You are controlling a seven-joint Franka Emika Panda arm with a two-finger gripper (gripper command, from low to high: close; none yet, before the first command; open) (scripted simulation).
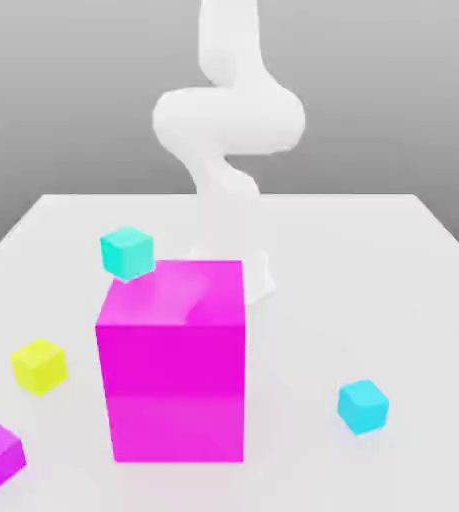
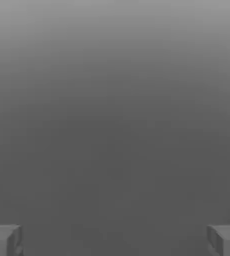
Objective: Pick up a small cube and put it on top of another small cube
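The end effector [image 2: 115, 240] holds its two grey fingertips [image 2: 4, 240] wide apart over plain grey.

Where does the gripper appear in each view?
Exterior view: the gripper is out of view; the white arm rises out of the top of the frame.
Hand view: its fingers stand wide apart at the frame's edge, with nothing between them.
Shared landmark: none; the grey ground cannot be matched.

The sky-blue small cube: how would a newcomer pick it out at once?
Start at the big magenta cube in the middle of the white table. On the exterior view's right of it, alone near the front, sits the sky-blue small cube. The turquoise small cube is greener and farther back.
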